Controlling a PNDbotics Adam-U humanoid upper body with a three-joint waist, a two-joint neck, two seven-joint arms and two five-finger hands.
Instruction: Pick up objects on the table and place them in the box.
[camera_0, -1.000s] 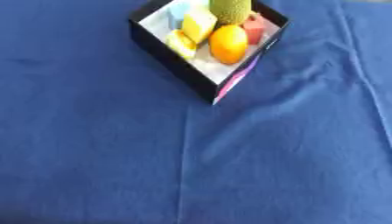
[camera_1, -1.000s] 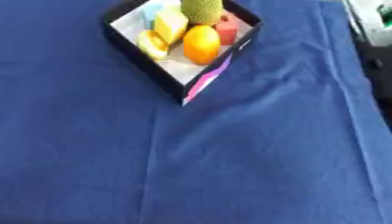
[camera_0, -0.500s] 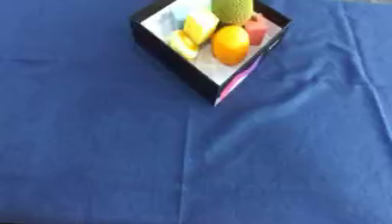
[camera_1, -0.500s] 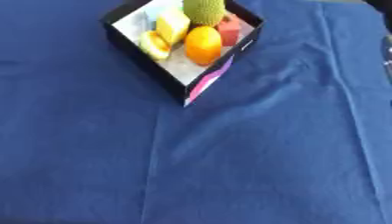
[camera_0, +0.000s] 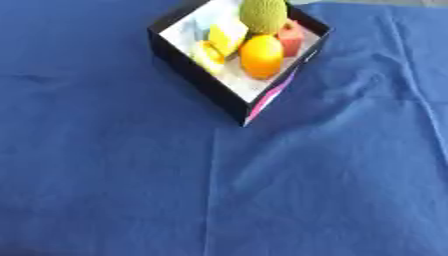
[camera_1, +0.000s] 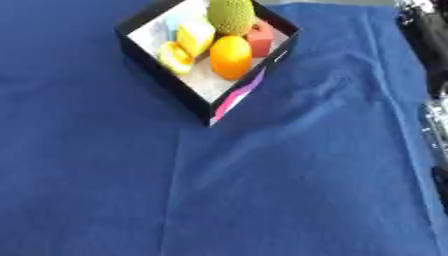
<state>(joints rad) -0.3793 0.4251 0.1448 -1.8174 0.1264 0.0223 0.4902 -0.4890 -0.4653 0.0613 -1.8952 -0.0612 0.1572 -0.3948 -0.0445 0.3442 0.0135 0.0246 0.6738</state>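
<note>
A black box with a white inside and a pink stripe at its near corner stands at the top middle of the blue cloth. In it lie an orange, a green round fruit, a red piece and yellow pieces. No loose object shows on the cloth. Neither hand shows in either view. In the right eye view, dark and silver parts, perhaps my right arm, stand at the right edge, beyond the cloth.
The blue cloth covers the whole table and has folds and wrinkles right of the box. Its right border runs along the edge of the right eye view.
The box and the fruit in it have not moved. The dark shape at the right edge of the right eye view has shifted and now shows larger.
</note>
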